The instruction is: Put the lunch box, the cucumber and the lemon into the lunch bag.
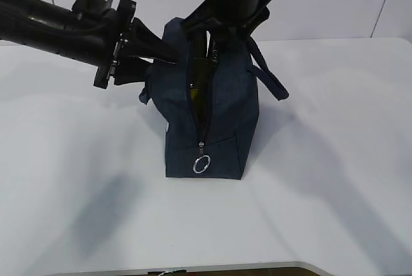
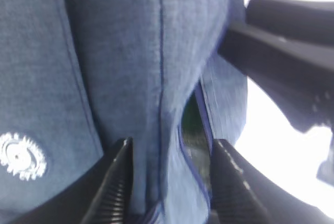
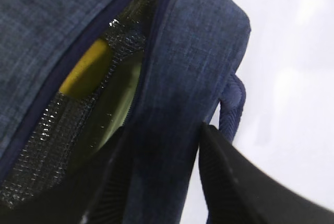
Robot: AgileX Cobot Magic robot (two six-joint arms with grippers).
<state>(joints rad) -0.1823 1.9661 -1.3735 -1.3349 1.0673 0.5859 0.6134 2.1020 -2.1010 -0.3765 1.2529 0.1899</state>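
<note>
**Both grippers at the bag mouth**

White table (image 1: 77, 211), pale wall behind. Lunch bag (image 1: 206, 121) stands mid-table, zipper slit open. Left gripper (image 2: 169, 182) spread, bag edge between its fingers. Right gripper (image 3: 162, 182) also spread astride the opposite rim.

Judgement: lift both straight clear, avoiding the handle (image 3: 232, 106).

Lemon (image 3: 86, 70) shows yellow against foil lining. Green beside it, probably cucumber; unclear. Lunch box not visible.
</note>
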